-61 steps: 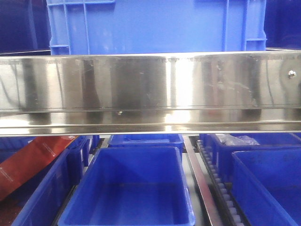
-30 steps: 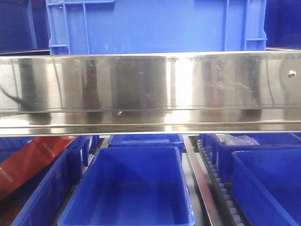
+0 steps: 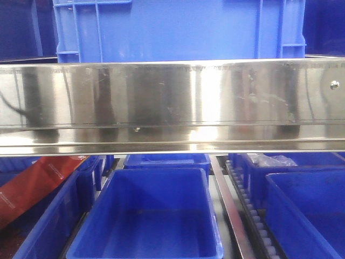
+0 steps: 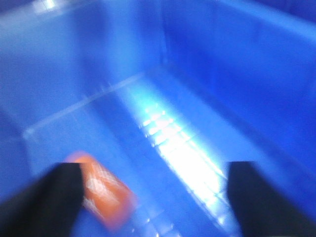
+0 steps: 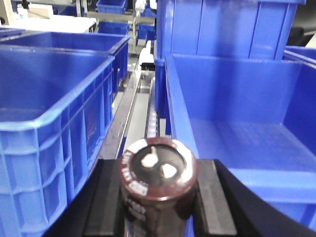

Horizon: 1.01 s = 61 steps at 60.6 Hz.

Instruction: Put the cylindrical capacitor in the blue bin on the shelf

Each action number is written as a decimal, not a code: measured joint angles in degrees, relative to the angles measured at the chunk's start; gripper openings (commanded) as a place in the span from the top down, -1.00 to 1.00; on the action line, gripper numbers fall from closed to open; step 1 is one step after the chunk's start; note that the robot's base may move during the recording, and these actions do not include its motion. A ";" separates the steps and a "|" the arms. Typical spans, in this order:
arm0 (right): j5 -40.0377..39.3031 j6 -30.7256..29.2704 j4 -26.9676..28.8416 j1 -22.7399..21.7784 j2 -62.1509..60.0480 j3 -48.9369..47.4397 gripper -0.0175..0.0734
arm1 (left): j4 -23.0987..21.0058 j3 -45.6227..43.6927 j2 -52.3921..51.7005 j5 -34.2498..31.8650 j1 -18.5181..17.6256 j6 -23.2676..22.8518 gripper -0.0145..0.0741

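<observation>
My right gripper (image 5: 157, 200) is shut on the cylindrical capacitor (image 5: 157, 170), a dark brown cylinder with pale print and two silvery terminals on its top. It hangs over the gap between two blue bins, beside the left rim (image 5: 174, 111) of the empty right-hand bin. The left wrist view is blurred; my left gripper (image 4: 155, 197) is open inside a blue bin (image 4: 232, 74), and a blurred orange-red thing (image 4: 106, 195) lies by its left finger (image 4: 44, 197). The shelf's shiny rail (image 3: 172, 102) spans the front view, where neither gripper shows.
A large blue crate (image 3: 178, 27) stands on the upper tier. Below the rail sit an empty middle bin (image 3: 151, 216), a left bin holding a red packet (image 3: 38, 183) and bins at the right (image 3: 307, 216). A roller track (image 5: 149, 123) runs between lanes.
Dark reflections on the left part of the rail have shifted slightly. The bins and the red packet have not moved.
</observation>
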 measured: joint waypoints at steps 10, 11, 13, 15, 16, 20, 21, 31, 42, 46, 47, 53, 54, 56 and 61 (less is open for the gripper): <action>-0.79 0.00 0.00 0.00 0.00 0.00 0.75 | 0.11 -0.21 -6.22 4.92 0.00 0.00 0.65; -0.79 0.00 0.00 0.00 0.00 0.00 0.75 | 0.11 -0.21 -6.81 5.46 0.11 0.00 0.72; -0.79 0.00 0.00 0.00 0.00 0.00 0.75 | 0.11 -0.21 -8.26 6.92 0.36 0.00 0.83; -0.79 0.00 0.00 0.00 0.00 0.00 0.75 | 0.11 -0.21 -9.70 8.47 0.67 0.00 0.93; -0.79 0.00 0.00 0.00 0.00 0.00 0.75 | 0.11 -0.21 -10.27 9.07 0.77 0.00 0.92; -0.59 0.00 0.00 0.00 0.00 0.00 0.75 | 0.11 0.29 -13.22 11.28 1.85 0.00 0.92; -0.46 0.00 0.00 0.00 0.00 0.00 0.75 | 0.11 0.60 -13.88 11.52 2.09 -0.17 0.92; 1.61 0.00 0.00 0.00 0.00 0.00 0.75 | 0.00 8.80 -23.44 11.53 5.65 -1.35 0.92; 2.96 0.00 0.00 0.00 0.00 0.00 0.75 | 0.00 24.33 -36.32 8.62 10.02 -1.58 0.92; 3.31 0.00 0.00 0.00 0.00 0.00 0.75 | 0.00 30.09 -41.95 6.81 11.35 -1.71 0.92; 3.42 0.00 0.00 0.00 0.00 0.00 0.75 | 0.00 31.36 -43.11 6.44 11.63 -1.86 0.92; 3.55 0.00 0.00 0.00 0.00 0.00 0.75 | 0.00 40.86 -51.89 3.09 13.77 -3.99 0.92; 3.55 0.00 0.00 0.00 0.00 0.00 0.75 | 0.00 42.72 -53.04 2.63 14.19 -4.14 0.92; 3.55 0.00 0.00 0.11 0.12 0.00 0.75 | 0.00 45.72 -55.81 1.54 14.84 -4.53 0.92; 3.80 0.00 0.00 1.31 0.76 -0.31 0.75 | 0.00 51.75 -61.58 -0.17 16.19 -5.05 0.92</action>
